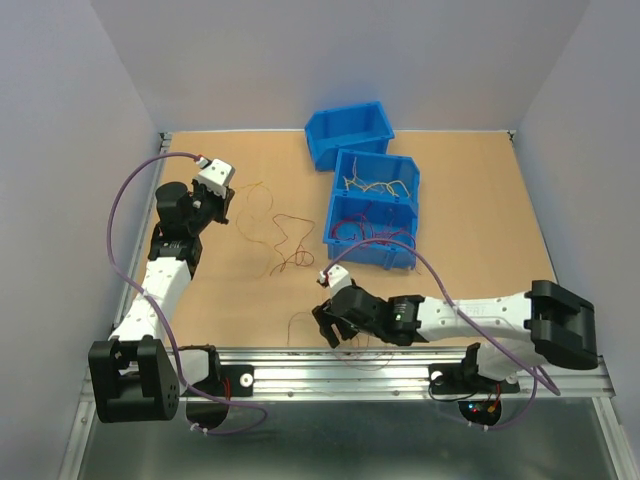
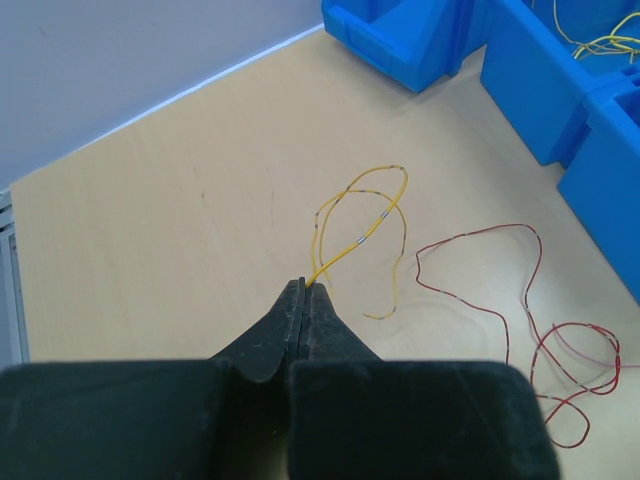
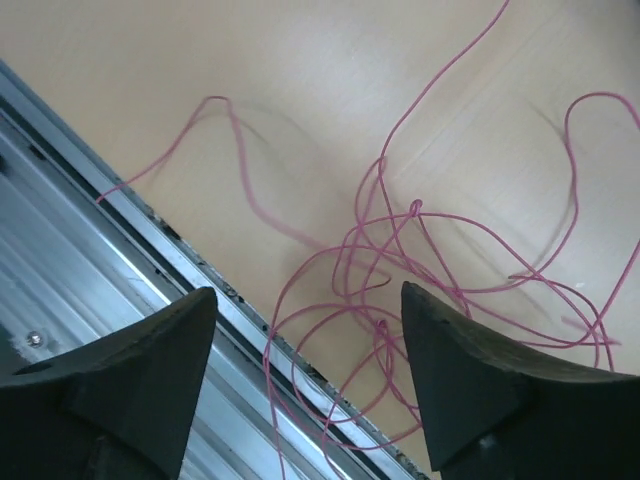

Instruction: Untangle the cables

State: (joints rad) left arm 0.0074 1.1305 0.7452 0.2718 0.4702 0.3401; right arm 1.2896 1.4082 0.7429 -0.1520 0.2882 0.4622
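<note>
Blue bins (image 1: 372,256) beside cables (image 2: 361,240), metal rail (image 1: 330,375) near

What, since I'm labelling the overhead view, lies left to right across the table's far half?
The left gripper → thin looping yellow wire → thin looping red wire → cluster of blue plastic bins.

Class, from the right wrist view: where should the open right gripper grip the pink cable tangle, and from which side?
Grip the lone loop left of the pink cable tangle, not its knotted middle. It lies flat, single, clear of crossings, so the right gripper should probably descend from above, straddling it.
</note>
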